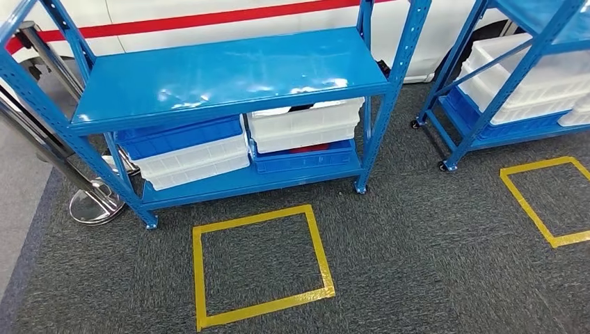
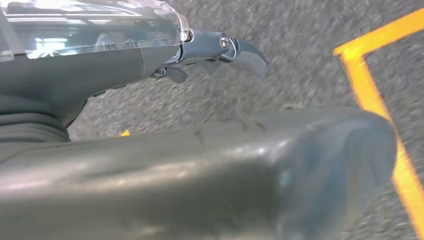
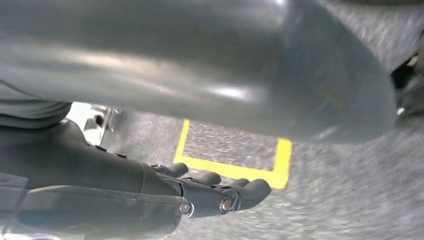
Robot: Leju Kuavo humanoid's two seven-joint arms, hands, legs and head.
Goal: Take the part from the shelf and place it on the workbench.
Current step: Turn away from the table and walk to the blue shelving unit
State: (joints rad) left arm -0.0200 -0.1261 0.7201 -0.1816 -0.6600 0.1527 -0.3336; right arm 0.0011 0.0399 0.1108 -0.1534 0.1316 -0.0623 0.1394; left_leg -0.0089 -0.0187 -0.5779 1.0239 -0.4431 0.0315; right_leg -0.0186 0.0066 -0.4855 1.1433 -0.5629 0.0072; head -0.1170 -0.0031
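2 tiers of blue steel shelving [image 1: 229,73] stand at 12 o'clock; the part presumably lies in the white plastic bins [image 1: 305,124] below, unseen, so its weight and best grip can't be judged. left hand [image 2: 210,50] and right hand [image 3: 215,192] hang empty, fingers loosely extended over grey carpet [image 1: 417,250].

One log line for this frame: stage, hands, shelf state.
stage: facing blue metal shelf, nothing picked | left hand: holds nothing | right hand: holds nothing | white plastic bins on lower shelf | yellow tape square on carpet
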